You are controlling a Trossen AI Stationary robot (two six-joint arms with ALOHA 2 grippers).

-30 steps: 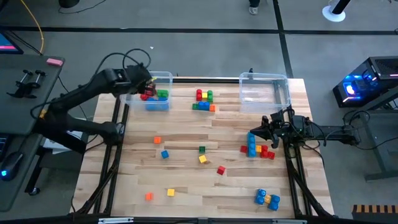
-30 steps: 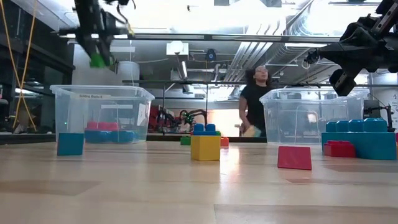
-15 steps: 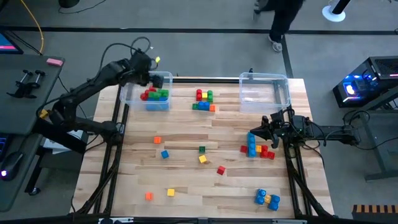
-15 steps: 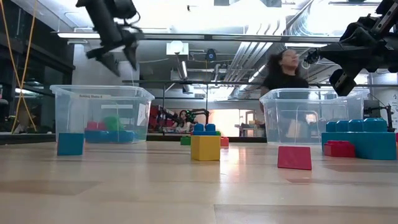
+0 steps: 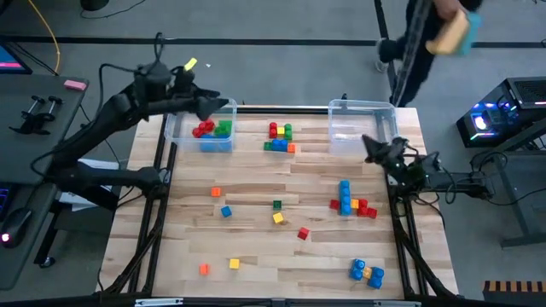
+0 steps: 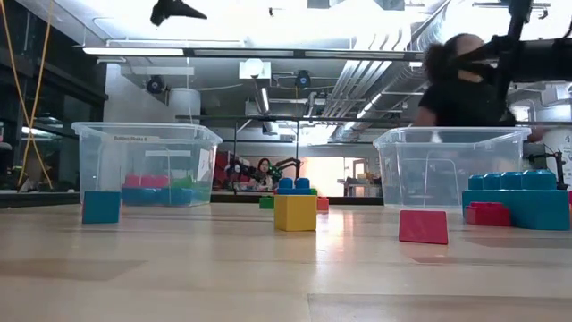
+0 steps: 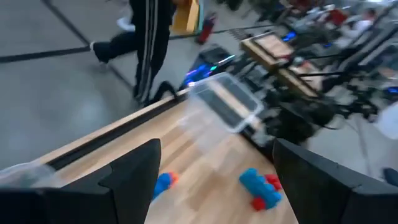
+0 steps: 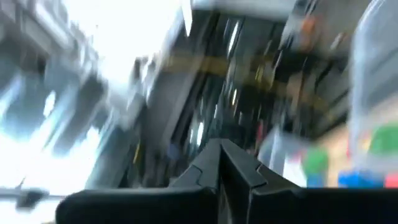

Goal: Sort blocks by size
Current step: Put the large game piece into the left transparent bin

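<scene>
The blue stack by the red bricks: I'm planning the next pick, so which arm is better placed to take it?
Probably the right. Its gripper is just beyond the blue stack, on that side. The left gripper, open, is over the far-left bin across the table.

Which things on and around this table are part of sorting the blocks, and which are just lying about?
Part of the job:
- loose blocks on the table
- blocks in the left bin
- empty right bin
- left gripper, open
- right gripper

Just lying about:
- pink thing on the side desk
- black clamp
- person walking past
</scene>
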